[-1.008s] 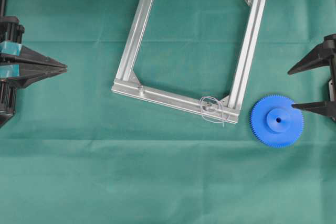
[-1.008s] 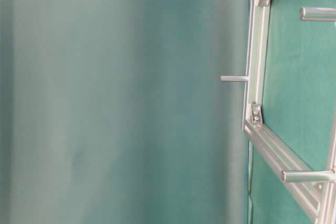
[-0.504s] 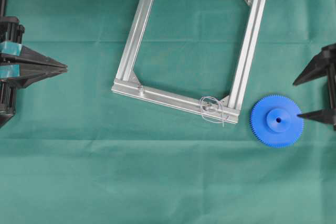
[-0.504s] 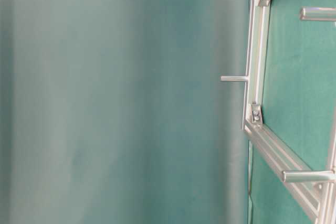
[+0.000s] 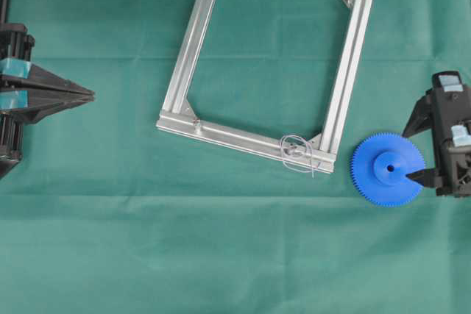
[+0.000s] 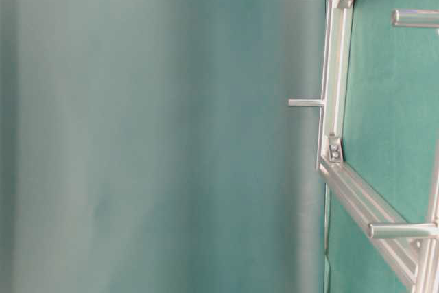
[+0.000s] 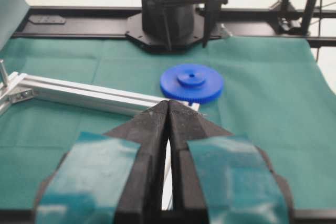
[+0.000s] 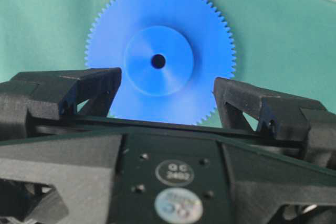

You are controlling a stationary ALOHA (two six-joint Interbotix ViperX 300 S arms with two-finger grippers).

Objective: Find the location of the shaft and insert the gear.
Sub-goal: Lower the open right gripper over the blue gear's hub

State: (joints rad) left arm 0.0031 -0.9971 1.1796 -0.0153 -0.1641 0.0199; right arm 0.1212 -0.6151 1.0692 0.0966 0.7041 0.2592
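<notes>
The blue gear (image 5: 388,169) lies flat on the green cloth, just right of the aluminium frame (image 5: 193,38). The shaft (image 5: 293,150) is a tiny pin on the frame's near rail, ringed by a thin wire loop. My right gripper (image 5: 406,155) hangs open at the gear's right edge, holding nothing. In the right wrist view the gear (image 8: 160,61) shows beyond the wide-apart fingers (image 8: 94,90). My left gripper (image 5: 90,94) is shut and empty at the far left. From its wrist view (image 7: 168,104) the gear (image 7: 191,82) lies ahead.
In the table-level view the frame (image 6: 334,101) shows several metal pins sticking out from its rails. The right arm's base (image 7: 168,14) stands behind the gear. Green cloth (image 5: 221,255) covers the table.
The right gripper has come down and tipped downward over the gear's right edge, still open. The left arm, gear and frame have not moved.
</notes>
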